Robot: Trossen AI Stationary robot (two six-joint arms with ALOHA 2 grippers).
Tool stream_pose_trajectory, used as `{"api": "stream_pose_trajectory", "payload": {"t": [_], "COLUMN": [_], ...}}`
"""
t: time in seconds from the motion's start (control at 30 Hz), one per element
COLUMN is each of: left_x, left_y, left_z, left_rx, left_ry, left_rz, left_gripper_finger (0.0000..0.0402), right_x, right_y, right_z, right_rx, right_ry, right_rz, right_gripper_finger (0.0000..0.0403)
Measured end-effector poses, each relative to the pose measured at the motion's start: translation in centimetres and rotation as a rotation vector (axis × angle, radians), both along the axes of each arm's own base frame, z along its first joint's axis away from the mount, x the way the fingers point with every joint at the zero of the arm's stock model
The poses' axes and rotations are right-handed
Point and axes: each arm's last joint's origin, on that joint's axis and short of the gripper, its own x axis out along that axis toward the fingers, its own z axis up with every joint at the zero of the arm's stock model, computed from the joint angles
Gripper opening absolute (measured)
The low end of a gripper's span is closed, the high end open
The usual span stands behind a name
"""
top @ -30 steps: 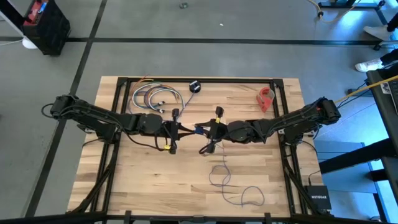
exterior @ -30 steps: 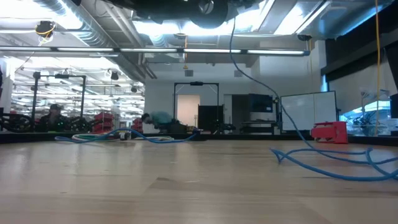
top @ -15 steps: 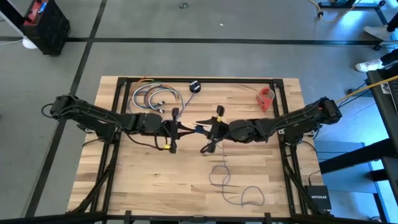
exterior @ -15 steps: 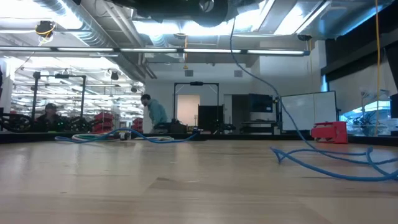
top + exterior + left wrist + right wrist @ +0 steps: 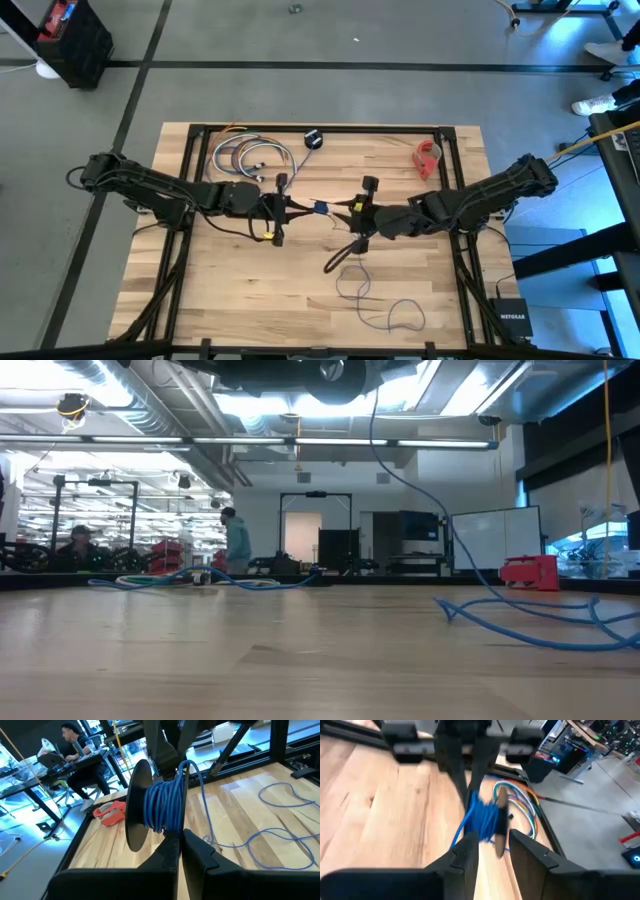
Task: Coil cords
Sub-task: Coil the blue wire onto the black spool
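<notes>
Gripping the spool (image 5: 152, 802), left pincer (image 5: 290, 209) stays shut; right pincer (image 5: 352, 222) gapes.

In the high view the spool (image 5: 318, 209) between the two grippers is too small to make out, showing only as a blue speck, and the thin cord (image 5: 375, 305) fades against the wood in places. The right wrist view is blurred: the blue windings (image 5: 482, 817) smear, so how they sit on the spool cannot be told. The low view cuts the left gripper off at its upper edge (only its dark underside shows), and the right gripper does not appear there. In the left wrist view a black flange of the spool shows plainly beside the windings (image 5: 162, 805).
</notes>
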Motion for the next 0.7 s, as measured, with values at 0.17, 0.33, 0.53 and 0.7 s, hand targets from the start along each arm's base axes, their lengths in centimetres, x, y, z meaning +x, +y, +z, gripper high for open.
{"api": "stream_pose_trajectory", "payload": {"t": [0.17, 0.33, 0.53, 0.7], "left_x": [0.0, 0.0, 0.0, 0.0], "left_y": [0.0, 0.0, 0.0, 0.0], "left_z": [0.0, 0.0, 0.0, -0.1], "left_rx": [0.004, 0.01, 0.018, 0.015], "left_ry": [0.0, 0.002, 0.001, 0.006], "left_rz": [-0.004, -0.005, -0.007, -0.001], "left_gripper_finger": [0.0001, 0.0002, 0.0002, 0.0002], "right_x": [0.0, 0.3, 0.7, 1.2], "right_y": [-0.2, -1.0, -2.3, -4.0], "right_z": [-1.9, -2.6, -1.8, -2.0], "right_rx": [-0.023, -0.053, 0.027, 0.073], "right_ry": [-0.009, -0.058, -0.104, -0.102], "right_rz": [-0.034, -0.038, 0.053, 0.093], "right_gripper_finger": [0.0111, 0.0111, 0.0111, 0.0107]}}
